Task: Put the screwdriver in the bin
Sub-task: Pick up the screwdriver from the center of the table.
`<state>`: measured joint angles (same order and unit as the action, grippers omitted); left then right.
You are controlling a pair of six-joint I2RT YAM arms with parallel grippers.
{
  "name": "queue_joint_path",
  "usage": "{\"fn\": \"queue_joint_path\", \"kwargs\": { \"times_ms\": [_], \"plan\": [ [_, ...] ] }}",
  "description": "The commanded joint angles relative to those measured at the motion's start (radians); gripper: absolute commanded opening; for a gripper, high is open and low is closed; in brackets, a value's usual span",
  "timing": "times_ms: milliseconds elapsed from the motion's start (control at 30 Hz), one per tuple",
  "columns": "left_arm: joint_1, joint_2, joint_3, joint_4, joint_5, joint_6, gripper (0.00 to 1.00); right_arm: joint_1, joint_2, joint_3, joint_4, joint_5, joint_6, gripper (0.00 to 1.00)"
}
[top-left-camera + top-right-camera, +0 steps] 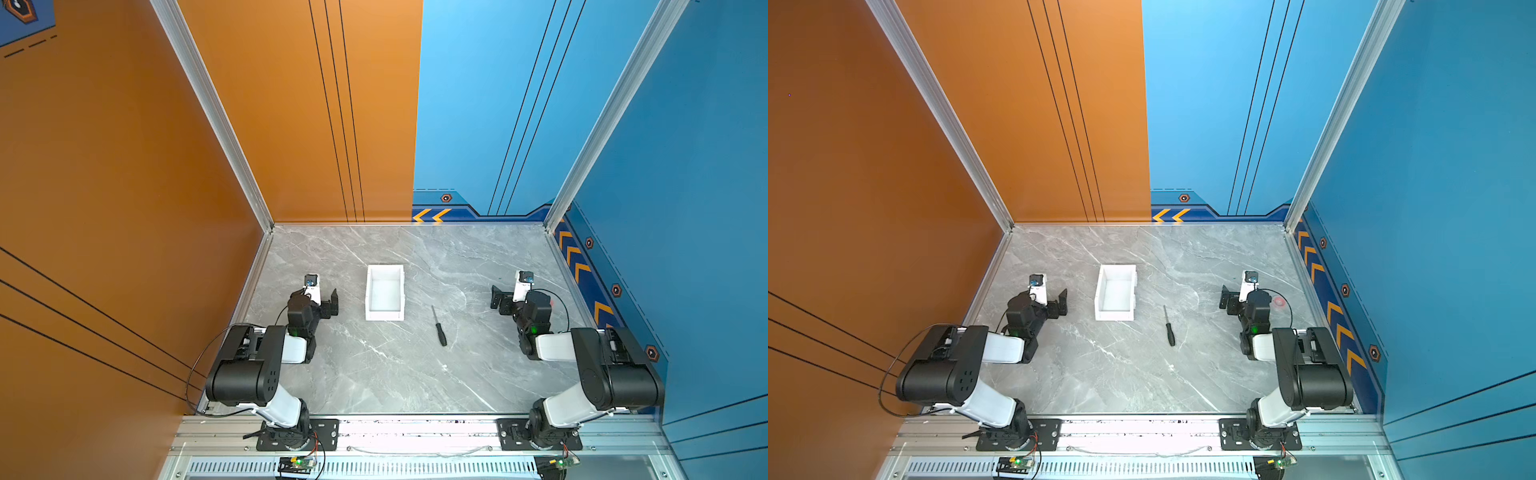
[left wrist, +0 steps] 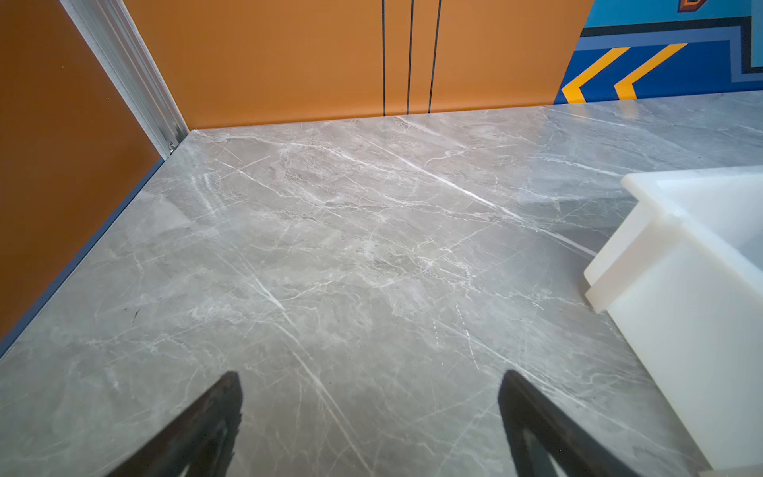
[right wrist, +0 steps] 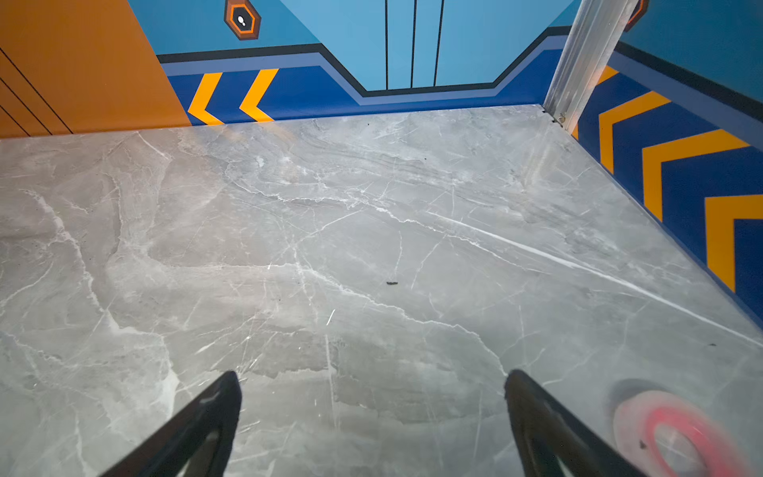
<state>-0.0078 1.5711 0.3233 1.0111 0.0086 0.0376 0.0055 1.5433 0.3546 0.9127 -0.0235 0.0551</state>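
Both top views show the bin (image 1: 384,314) on the grey worktop (image 1: 395,374), closer to the left tool (image 1: 326,300). The screwdriver (image 1: 439,329) is lying flat on the worktop just off the bin's near right corner, not touching it. Its handle points at the near edge, and it's well apart from the right tool (image 1: 503,300).

Left wrist cam: the left tool (image 2: 371,375) is spread wide apart over bare worktop, gripping nothing, with the bin (image 2: 681,330) just off to one side.

Right wrist cam: the right tool (image 3: 371,373) is spread wide too, holding nothing, with a blurry pink ring (image 3: 669,433) beside it.
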Motion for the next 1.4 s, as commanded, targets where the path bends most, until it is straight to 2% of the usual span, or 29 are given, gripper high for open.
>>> {"fn": "queue_joint_path", "kwargs": {
  "times_ms": [0, 900, 1233, 1367],
  "plan": [
    [-0.006, -0.003, 0.019, -0.008, 0.017, 0.015, 0.98, -0.006, 0.005, 0.007, 0.021, -0.002, -0.012, 1.00],
    [-0.006, -0.003, 0.026, -0.021, 0.019, 0.018, 0.98, -0.006, 0.005, 0.007, 0.021, -0.001, -0.011, 1.00],
    [-0.003, -0.010, 0.024, -0.025, 0.036, 0.016, 0.98, 0.004, 0.005, 0.021, -0.008, 0.101, 0.014, 1.00],
    [-0.009, -0.088, 0.024, -0.093, 0.054, 0.029, 0.98, 0.001, -0.002, 0.022, -0.011, 0.123, 0.025, 1.00]
  ]
}}
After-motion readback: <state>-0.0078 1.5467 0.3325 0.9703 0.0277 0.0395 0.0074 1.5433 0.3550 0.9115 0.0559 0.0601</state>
